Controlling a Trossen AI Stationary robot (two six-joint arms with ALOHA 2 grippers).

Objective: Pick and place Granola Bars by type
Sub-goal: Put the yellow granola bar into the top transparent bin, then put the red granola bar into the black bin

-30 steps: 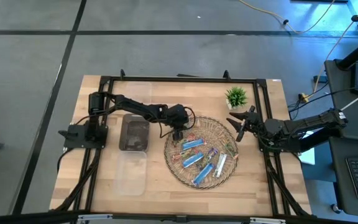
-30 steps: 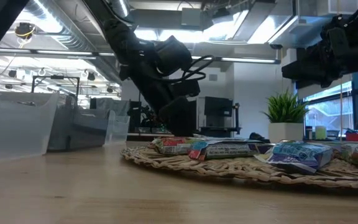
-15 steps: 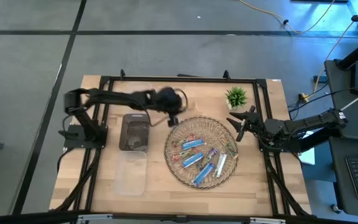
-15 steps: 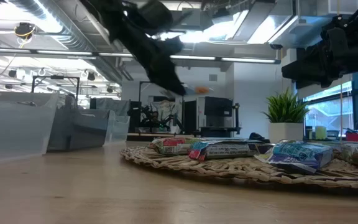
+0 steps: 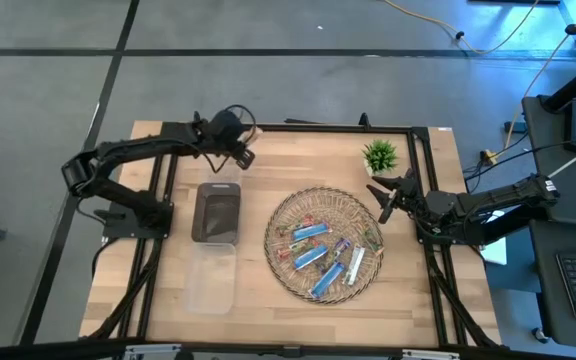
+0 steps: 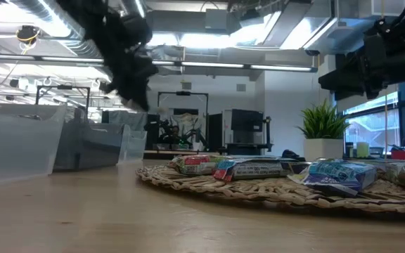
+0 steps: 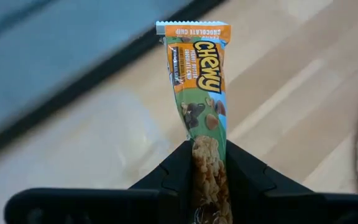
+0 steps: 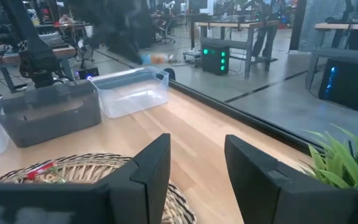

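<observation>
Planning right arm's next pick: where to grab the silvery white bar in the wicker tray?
Probably pinch the silvery white bar across its narrow width at mid-length, descending from straight above: it lies flat in the wicker tray, purple bar close alongside. Right gripper is open.

Grey floor [image 5: 268, 70], ceiling lights [image 6: 209, 39], possibly windows [image 6: 389, 119] at right

I hold one granola bar [image 7: 202, 93] by its end, its orange-and-green wrapper reading "Chewy" and sticking straight out over bare wood. The other granola bars [image 5: 320, 250], blue, red and green with one purple and one silvery, lie scattered flat in the wicker tray [image 5: 368, 215].
</observation>
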